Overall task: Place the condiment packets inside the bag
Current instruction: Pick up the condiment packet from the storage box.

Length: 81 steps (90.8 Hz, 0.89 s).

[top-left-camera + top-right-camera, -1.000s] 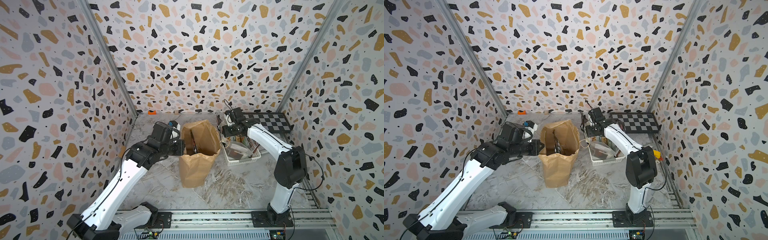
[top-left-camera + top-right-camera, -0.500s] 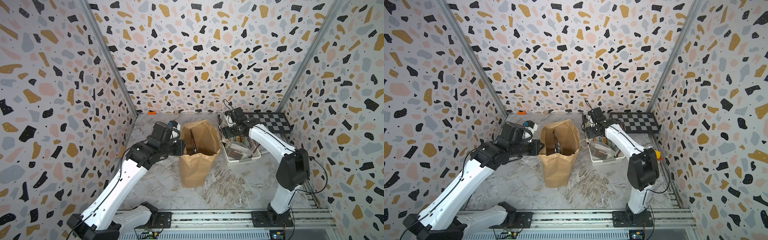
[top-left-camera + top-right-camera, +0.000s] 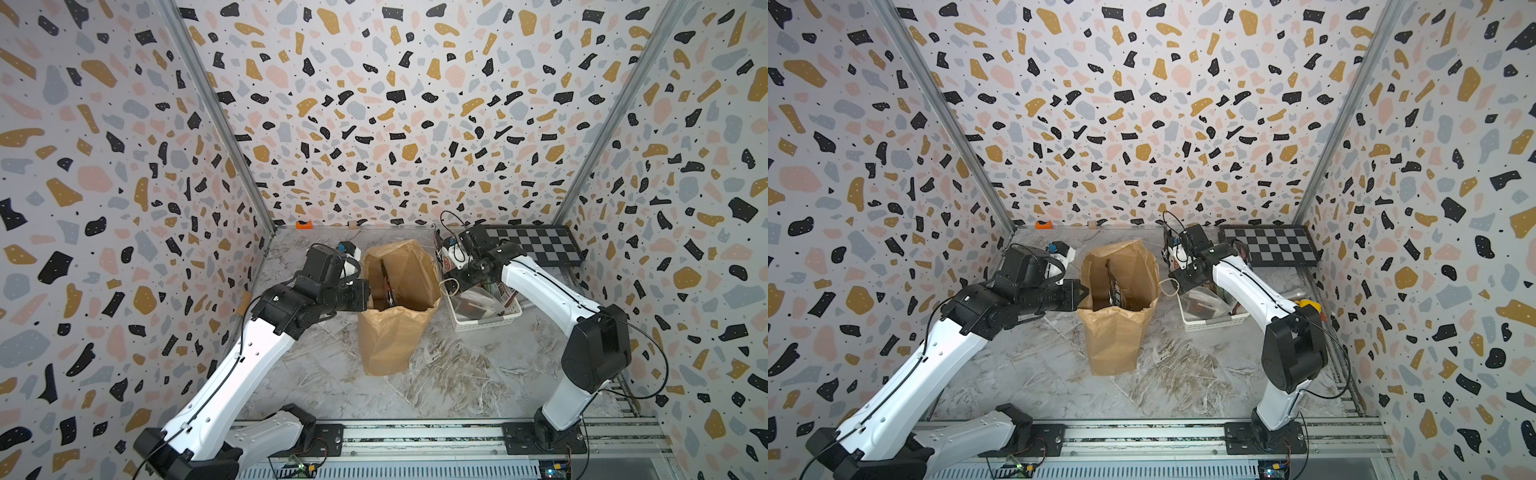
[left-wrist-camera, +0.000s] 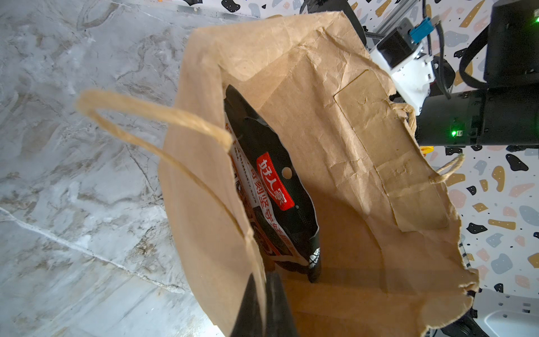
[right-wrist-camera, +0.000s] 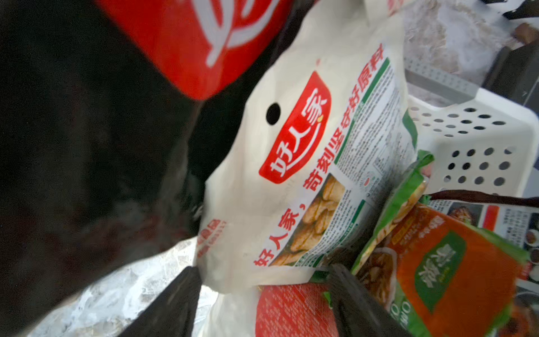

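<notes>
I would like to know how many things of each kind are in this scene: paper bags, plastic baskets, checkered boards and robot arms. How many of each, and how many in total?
brown paper bag: 1
white basket: 1
checkered board: 1
robot arms: 2
Total: 5

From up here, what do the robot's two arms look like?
The left arm and right arm match: smooth white shells between chunky black joints, thin black cables trailing alongside. The left gripper and right gripper are black, each with two tapered fingers. A green light glows on the right arm.
</notes>
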{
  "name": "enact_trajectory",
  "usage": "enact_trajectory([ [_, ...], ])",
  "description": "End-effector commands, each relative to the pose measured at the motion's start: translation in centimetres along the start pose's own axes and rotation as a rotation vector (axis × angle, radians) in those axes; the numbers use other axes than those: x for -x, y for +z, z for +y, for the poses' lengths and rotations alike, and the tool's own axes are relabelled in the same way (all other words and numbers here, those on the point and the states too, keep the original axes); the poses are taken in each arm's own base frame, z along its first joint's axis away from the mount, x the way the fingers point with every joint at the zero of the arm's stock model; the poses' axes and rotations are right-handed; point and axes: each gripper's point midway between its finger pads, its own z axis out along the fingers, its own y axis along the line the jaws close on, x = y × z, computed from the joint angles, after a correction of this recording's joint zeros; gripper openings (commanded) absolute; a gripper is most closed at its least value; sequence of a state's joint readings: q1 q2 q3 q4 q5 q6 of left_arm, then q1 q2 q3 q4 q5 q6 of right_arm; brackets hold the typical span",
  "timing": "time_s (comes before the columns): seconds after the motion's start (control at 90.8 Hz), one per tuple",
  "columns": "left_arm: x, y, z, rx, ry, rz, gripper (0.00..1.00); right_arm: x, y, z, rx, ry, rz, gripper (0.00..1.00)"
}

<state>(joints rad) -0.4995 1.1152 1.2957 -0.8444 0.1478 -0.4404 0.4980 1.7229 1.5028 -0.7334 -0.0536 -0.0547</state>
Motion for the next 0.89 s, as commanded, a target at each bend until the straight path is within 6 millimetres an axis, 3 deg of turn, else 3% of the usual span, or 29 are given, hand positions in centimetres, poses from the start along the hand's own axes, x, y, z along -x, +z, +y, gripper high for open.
enact_trajectory([
  [0.0, 0.1, 0.3, 0.1, 0.001, 0.014, -0.009, 0.0, -0.4, -1.2, 0.5, 0.017, -0.057, -0.007, 0.75],
  [0.154, 0.0, 0.4, 0.2, 0.006, 0.015, -0.006, 0.0, -0.4, -0.2, 1.3, 0.031, -0.088, -0.006, 0.77],
  [0.33, 0.1, 0.4, 0.2, 0.005, 0.016, -0.009, 0.0, 0.5, 0.4, -2.2, -0.178, -0.052, -0.074, 0.77],
  [0.419, 0.1, 0.4, 0.2, 0.006, 0.018, -0.008, 0.0, 1.3, -0.5, -3.9, -0.284, -0.013, -0.136, 0.73],
  [0.584, 0.1, 0.3, 0.2, 0.008, 0.019, -0.008, 0.0, 2.9, -3.9, -5.8, -0.397, 0.096, -0.321, 0.67],
  [0.694, 0.1, 0.2, 0.1, 0.005, 0.019, -0.012, 0.0, 2.8, -5.6, -7.2, -0.42, 0.2, -0.388, 0.64],
  [0.881, 0.0, 0.1, 0.1, 0.004, 0.021, -0.011, 0.0, 2.5, -5.1, -8.9, -0.34, 0.327, -0.359, 0.62],
])
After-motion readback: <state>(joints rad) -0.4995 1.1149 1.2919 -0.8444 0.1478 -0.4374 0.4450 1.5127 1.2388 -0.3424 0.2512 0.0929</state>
